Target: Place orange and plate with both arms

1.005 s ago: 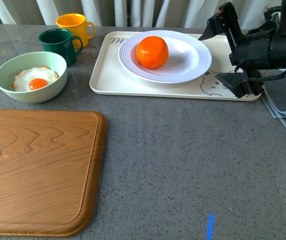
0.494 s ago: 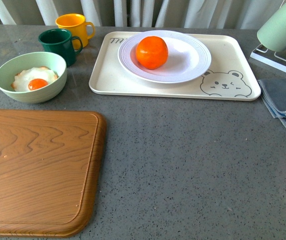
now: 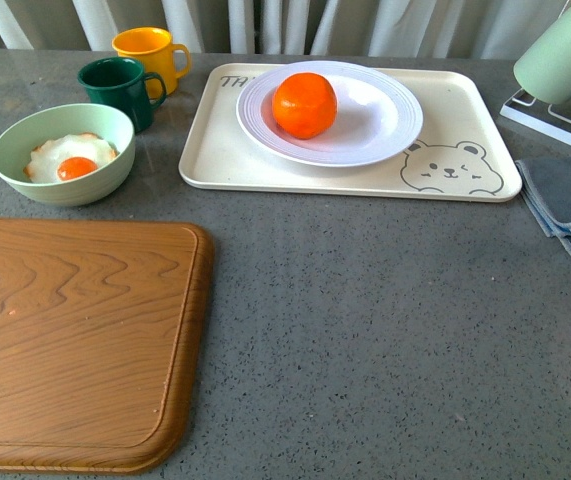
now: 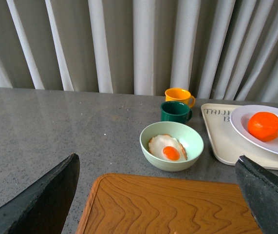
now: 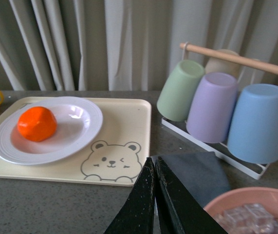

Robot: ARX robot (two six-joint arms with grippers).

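Orange [image 3: 304, 104] sits in the white plate [image 3: 385, 125], and neither claw is touching it. Start with the claws: the left gripper [image 4: 158, 195] has its fingers spread wide apart, hovering over the wooden cutting board [image 4: 173, 207] with nothing between them. The right gripper [image 5: 154, 200] has its two black fingers pressed together, closed on nothing, above the grey table [image 3: 385, 330] just in front of the folded grey cloth [image 5: 197, 173]. Both are well apart from the plate, which rests on the cream bear-print tray [image 3: 455, 170]. Beside the tray stand a green mug [image 3: 117, 88] and a yellow mug [image 3: 145, 52], near a pale green bowl [image 3: 63, 152] with a fried egg. Pastel cups hang on a rack [image 5: 216, 105] behind the cloth.
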